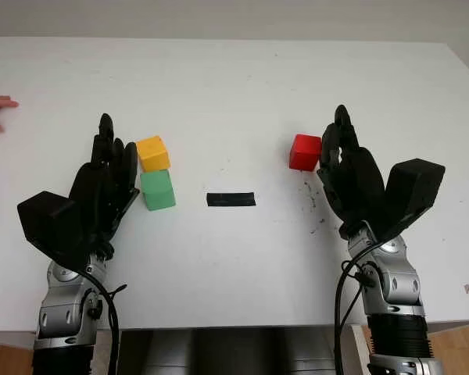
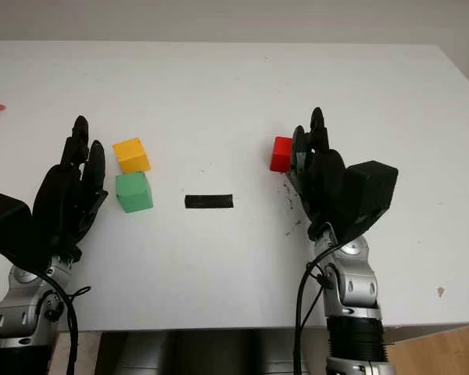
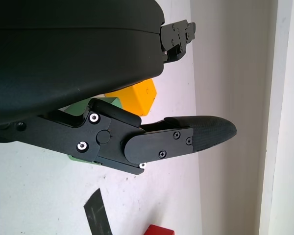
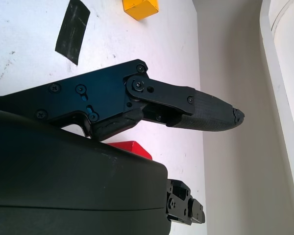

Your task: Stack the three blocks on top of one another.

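Table (image 1: pixel 242 86) carries everything, nothing stacked yet. Left hand (image 1: pixel 102 187) sits open just beside the green block (image 1: pixel 158 190) and yellow block (image 1: pixel 152 152); right hand (image 1: pixel 352 176) open just beside the red block (image 1: pixel 304 151) — each looks staged next to its nearest block, ready for a side grasp. Neither holds anything, fingers extended, not curled. Yellow and green touch or nearly so, yellow farther from the robot; red well apart on the right. Black tape strip (image 1: pixel 230 199) lies between the groups — probably the stack mark, long axis left-right. Blocks are cubes, no long axis; yellow and red sit slightly rotated.
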You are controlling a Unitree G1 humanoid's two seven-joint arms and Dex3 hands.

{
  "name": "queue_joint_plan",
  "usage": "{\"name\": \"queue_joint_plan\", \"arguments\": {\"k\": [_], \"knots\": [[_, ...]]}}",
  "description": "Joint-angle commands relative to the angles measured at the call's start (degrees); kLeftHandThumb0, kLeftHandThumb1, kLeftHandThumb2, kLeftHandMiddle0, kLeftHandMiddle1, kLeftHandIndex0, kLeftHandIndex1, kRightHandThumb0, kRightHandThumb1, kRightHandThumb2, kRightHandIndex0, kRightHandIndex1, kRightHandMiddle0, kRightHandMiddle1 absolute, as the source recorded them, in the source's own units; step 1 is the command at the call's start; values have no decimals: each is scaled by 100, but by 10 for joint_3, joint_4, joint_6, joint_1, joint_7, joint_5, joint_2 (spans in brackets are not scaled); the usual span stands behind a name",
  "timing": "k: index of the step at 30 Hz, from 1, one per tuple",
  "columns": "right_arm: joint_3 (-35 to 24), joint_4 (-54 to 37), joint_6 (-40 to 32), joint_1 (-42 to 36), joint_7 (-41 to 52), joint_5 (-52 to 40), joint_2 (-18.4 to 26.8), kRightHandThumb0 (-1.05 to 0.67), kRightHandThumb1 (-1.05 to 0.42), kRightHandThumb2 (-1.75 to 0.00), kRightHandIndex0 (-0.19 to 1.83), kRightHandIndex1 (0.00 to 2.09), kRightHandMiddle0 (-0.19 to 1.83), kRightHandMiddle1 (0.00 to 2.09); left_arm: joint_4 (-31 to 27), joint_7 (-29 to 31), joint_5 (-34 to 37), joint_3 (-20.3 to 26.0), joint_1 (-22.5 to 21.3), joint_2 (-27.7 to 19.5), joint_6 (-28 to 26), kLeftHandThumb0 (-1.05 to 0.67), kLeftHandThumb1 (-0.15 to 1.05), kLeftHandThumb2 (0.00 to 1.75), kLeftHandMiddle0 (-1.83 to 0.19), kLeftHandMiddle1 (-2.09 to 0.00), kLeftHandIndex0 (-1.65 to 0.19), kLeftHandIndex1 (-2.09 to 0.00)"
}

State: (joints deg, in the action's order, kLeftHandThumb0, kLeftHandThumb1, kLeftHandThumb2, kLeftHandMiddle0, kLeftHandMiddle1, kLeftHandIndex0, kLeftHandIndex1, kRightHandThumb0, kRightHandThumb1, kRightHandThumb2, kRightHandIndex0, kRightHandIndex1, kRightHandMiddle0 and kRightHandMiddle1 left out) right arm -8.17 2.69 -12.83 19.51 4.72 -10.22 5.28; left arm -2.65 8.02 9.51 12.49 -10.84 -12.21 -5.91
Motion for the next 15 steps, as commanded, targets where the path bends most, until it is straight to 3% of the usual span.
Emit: {"name": "queue_joint_plan", "arguments": {"k": [1, 10, 12, 15], "knots": [[-1, -7, 7, -4, -2, -1, -2, -72, -105, -67, -19, 0, -19, 0, -9, 1, 1, 1, 10, -3, 3, -76, 105, 55, 19, -2, 19, -2], [-4, 6, 34, 7, -2, 9, 6, -72, -105, -65, -19, 0, -19, 0, 10, 0, 0, 0, -9, -2, 4, -77, 105, 55, 19, -1, 19, -1], [-9, 1, 59, 8, -12, 15, 5, -71, -105, -61, -19, 0, -19, 0, 11, -2, -1, -1, -11, 0, 5, -77, 105, 55, 19, -1, 19, -1], [-18, -24, 80, 23, -32, 25, 11, -67, -105, -41, -9, 6, -8, 6, 9, -1, -1, -2, -9, -2, 6, -77, 105, 55, 19, -1, 19, -2]]}}
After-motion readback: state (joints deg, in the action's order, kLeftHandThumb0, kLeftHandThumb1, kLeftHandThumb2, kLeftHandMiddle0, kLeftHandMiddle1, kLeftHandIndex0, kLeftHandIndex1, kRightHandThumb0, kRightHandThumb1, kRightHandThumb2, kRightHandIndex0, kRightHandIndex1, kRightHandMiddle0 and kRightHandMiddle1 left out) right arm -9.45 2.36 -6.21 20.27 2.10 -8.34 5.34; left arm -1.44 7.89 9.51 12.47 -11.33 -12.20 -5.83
